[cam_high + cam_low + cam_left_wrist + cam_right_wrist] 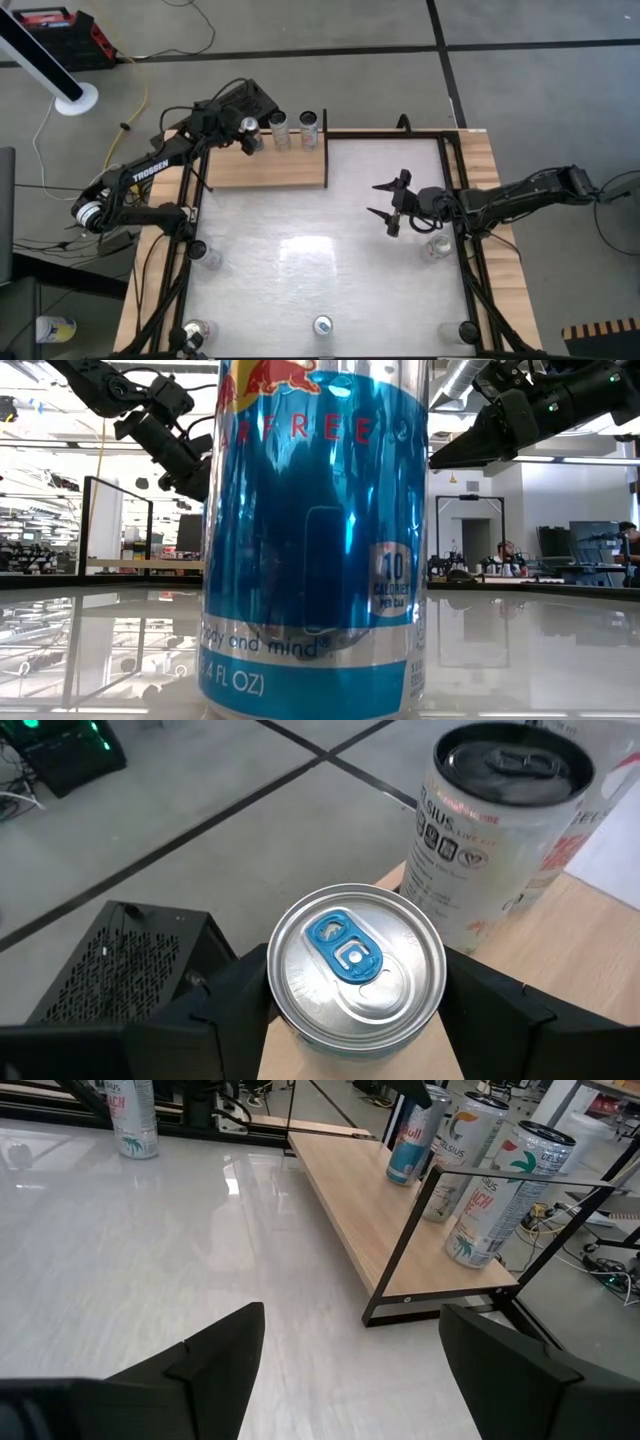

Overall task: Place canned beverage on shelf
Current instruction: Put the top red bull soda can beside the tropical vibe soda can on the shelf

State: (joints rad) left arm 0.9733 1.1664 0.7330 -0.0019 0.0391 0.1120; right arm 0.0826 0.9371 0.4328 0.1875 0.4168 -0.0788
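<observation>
The shelf (270, 168) is a pale wood board on a black frame at the table's far left. It also shows in the right wrist view (370, 1210). A blue-and-silver canned beverage (355, 965) with a blue tab stands at the shelf's left end (405, 1145). My left gripper (248, 138) is shut on it. Two white cans (280, 128) (311, 125) stand on their bases on the shelf to its right. My right gripper (387, 203) is open and empty above the table's right half. My left gripper pinches the can's upper side wall (290, 1020) between its two fingers, one finger (235, 1000) on each side. It comes from above, slanting in from the table's far left. The can is upright, its base (398, 1178) down at the shelf board.
Several more cans stand on the white table: one at the left (210, 257), one at the near left corner (195, 330), one at the near edge (322, 325) that fills the low view (310, 540), and one at the right (437, 245).
</observation>
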